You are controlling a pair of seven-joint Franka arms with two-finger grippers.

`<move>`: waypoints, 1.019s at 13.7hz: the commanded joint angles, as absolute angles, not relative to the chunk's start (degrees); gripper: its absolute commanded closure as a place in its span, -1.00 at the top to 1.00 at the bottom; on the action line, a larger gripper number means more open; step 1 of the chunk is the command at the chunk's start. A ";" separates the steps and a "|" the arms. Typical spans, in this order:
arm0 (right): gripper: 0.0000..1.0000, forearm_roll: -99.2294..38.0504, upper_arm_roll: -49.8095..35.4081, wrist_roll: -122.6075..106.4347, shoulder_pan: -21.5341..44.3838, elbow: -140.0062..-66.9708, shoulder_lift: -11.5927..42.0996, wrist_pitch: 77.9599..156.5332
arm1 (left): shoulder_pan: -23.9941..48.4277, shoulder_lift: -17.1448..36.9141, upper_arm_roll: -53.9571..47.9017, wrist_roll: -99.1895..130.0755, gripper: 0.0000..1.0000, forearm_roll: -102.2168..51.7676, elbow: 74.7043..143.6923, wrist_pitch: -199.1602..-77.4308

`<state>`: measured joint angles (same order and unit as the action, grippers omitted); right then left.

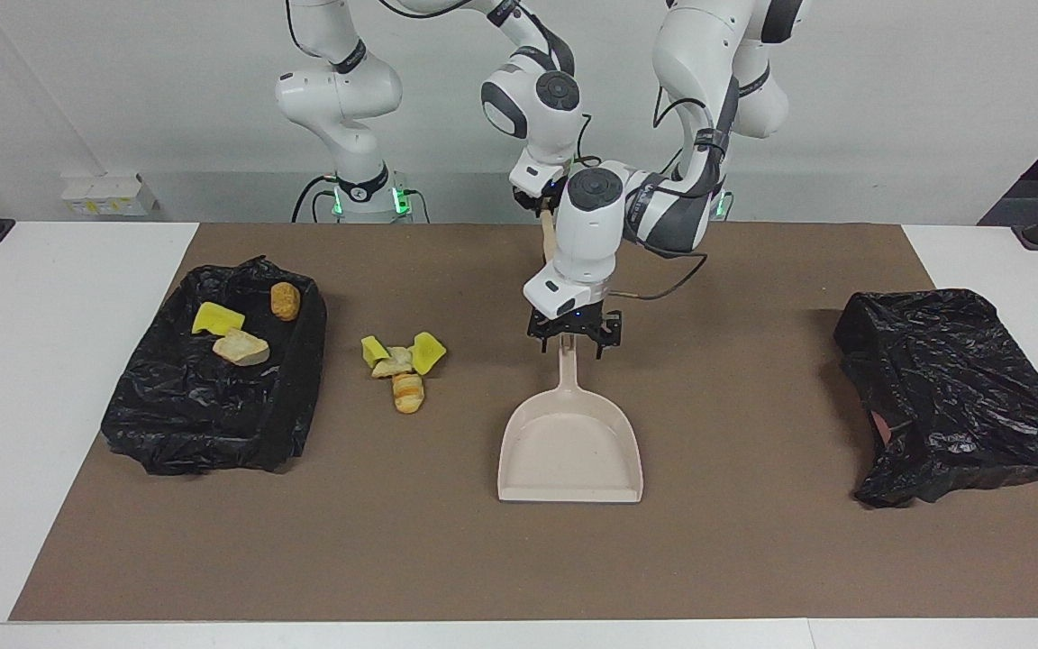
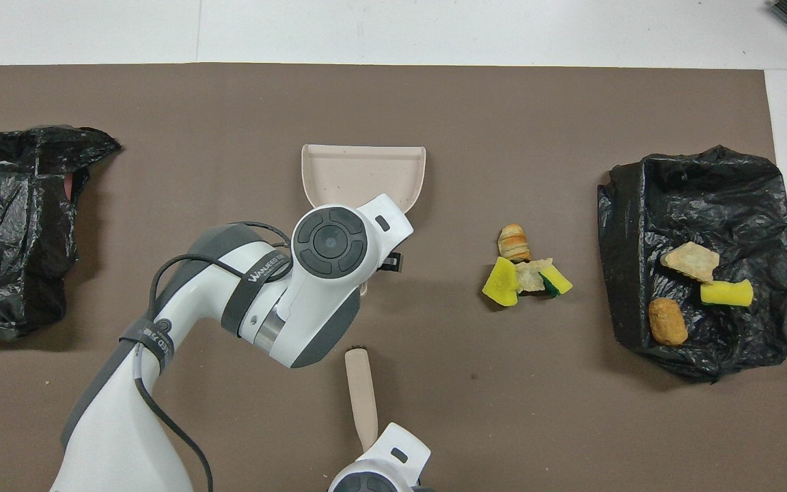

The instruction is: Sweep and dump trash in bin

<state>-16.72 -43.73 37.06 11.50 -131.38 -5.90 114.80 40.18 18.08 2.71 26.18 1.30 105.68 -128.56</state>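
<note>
The main risk now is at the dustpan point(image 1: 570, 442). The left pincer point(image 1: 573, 335) is down at the end of the dustpan handle with its fingers apart, not gripping. If it closes off the middle of this thin handle, the pan may turn or slide on the table point(image 1: 753, 559) and end up with its mouth facing away from the trash. The right pincer point(image 1: 544, 200) is clamped on the brush point(image 2: 361, 389) at the top of the handle; most of it is hidden by the left arm in the facing view, so the exact grip is hard to judge. A wide stroke could scatter the light scraps.

Four scraps of trash point(image 1: 400, 365) lie between the dustpan and the black-lined bin point(image 1: 213, 415), and three more lie inside it. A second black bag point(image 1: 951, 397) sits at the left arm's end.
</note>
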 commanded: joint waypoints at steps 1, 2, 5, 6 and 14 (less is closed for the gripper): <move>-1.00 -17.84 -37.91 28.41 10.02 -132.19 -14.22 105.85 | 41.22 16.17 3.60 27.07 1.00 1.50 108.46 -129.82; -1.00 -17.84 -35.79 27.34 10.02 -132.54 -16.50 103.91 | 41.22 16.17 3.60 27.51 0.92 1.23 108.37 -129.64; -1.00 -17.06 -30.51 26.81 8.79 -133.77 -20.82 101.17 | 41.31 16.08 3.52 27.86 0.66 1.14 108.63 -129.29; -1.00 -15.92 -29.02 26.81 7.66 -133.86 -21.79 101.42 | 41.31 16.08 3.52 27.86 0.52 1.14 108.63 -129.20; -1.00 8.31 -14.97 9.44 2.99 -134.65 -14.52 111.00 | 41.22 16.08 3.78 26.99 -0.81 1.23 108.28 -128.76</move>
<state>2.91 -18.20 14.82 3.49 -134.57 -16.84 109.31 40.22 17.98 2.72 27.16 1.28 106.27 -128.63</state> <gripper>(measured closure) 0.736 0.590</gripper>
